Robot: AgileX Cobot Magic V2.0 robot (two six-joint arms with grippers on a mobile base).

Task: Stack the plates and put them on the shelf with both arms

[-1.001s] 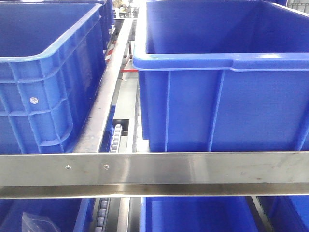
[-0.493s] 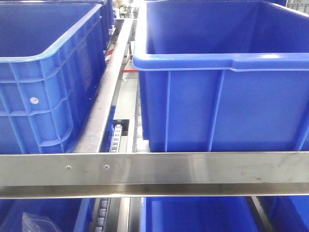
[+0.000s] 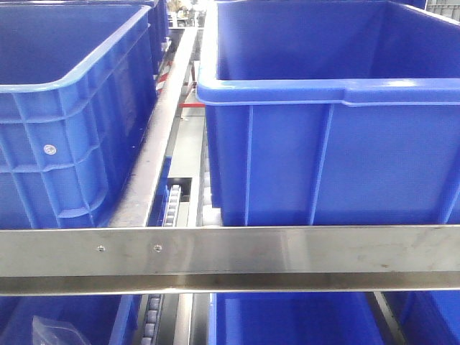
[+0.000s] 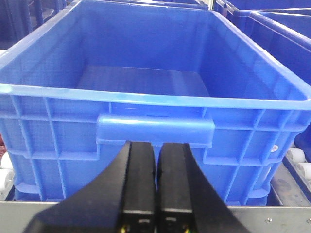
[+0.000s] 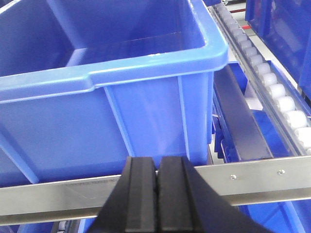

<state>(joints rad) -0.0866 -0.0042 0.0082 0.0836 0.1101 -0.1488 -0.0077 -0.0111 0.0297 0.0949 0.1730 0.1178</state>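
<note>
No plates show in any view; they are out of view. My left gripper [image 4: 156, 145] is shut and empty, its black fingers pointing at the handle of a blue crate [image 4: 155, 99] that stands empty on the shelf. My right gripper [image 5: 156, 162] is shut and empty, in front of the steel shelf rail [image 5: 252, 177] and another empty blue crate [image 5: 97, 77]. Neither gripper shows in the front view.
The front view shows two blue crates, left [image 3: 68, 108] and right [image 3: 330, 115], on a roller shelf behind a steel crossbar [image 3: 230, 259]. More blue bins sit on the level below [image 3: 295, 320]. White rollers [image 5: 279, 92] run between the two crates.
</note>
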